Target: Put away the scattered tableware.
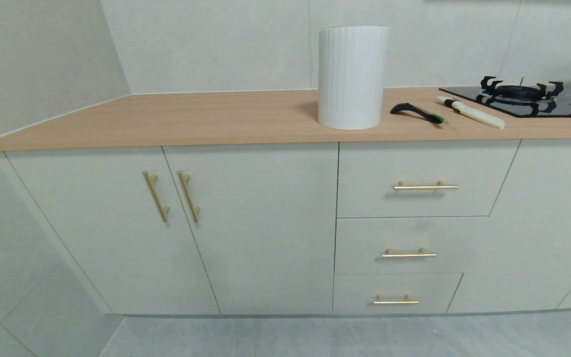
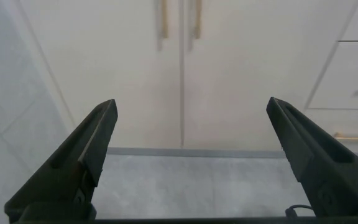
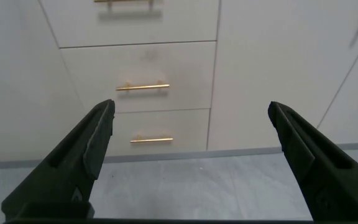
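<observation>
Currently, the left gripper (image 2: 191, 104) is being held wide open, its two dark fingers (image 2: 86, 149) being kept well apart with nothing between them and nothing being touched. Beyond it, in the left wrist view, the double cabinet doors (image 2: 229, 74) are being faced at their seam, with grey floor (image 2: 191, 180) lying below. The right gripper (image 3: 191, 106) is likewise being held fully spread, gripping nothing, and past it the lower drawers (image 3: 143, 68) with their gold handles (image 3: 143, 87) are being faced above the same floor.

From the head view, the wooden worktop (image 1: 191, 116) is being looked down on. A long run of plain wood is being shown from the wall corner on the left up to the middle. Right of the middle, a white ribbed canister (image 1: 352, 77) is standing upright near the front edge. Just to its right, a black-handled utensil (image 1: 417, 112) is lying flat on the wood, apart from the canister. Next along, a cream-coloured knife (image 1: 471, 112) is lying aslant, near the utensil without touching it, its far end being set close beside the edge of the black hob (image 1: 528, 106). Both pieces are being kept back from the worktop's front edge by a strip of wood. The worktop and its things are being taken in by the head view, whereas the cabinet fronts and floor are being taken in by the wrist views.
</observation>
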`<state>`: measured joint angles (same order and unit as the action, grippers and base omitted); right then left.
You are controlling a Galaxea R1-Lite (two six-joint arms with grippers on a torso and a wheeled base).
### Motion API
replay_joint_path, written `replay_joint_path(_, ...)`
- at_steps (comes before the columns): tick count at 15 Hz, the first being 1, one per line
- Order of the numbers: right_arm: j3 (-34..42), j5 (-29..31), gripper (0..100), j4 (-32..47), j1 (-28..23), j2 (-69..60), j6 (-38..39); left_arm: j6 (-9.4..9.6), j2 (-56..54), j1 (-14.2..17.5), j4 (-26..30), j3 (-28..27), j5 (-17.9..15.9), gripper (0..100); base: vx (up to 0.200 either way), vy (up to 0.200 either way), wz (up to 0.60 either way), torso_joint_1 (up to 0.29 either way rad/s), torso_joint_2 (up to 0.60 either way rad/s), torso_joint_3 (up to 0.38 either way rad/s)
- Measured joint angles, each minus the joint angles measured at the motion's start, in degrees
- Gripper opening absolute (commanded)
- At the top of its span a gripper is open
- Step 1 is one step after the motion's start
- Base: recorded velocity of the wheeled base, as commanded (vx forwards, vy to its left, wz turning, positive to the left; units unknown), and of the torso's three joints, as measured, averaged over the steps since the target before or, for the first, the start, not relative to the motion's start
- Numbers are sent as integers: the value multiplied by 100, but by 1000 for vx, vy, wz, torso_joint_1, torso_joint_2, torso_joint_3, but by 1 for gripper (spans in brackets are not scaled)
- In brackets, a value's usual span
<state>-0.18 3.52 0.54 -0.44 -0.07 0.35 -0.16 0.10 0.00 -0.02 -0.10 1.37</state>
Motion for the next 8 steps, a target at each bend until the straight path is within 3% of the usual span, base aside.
replay_joint_path(5,0,-2,100,1,-2,0,7,0,0,-5,2,0,2,100,0,0,0,0,0,0)
replay_joint_path(8,0,0,100,0,0,0,2,-2,-2,0,2,0,2,100,200,0,0,-1,2,4)
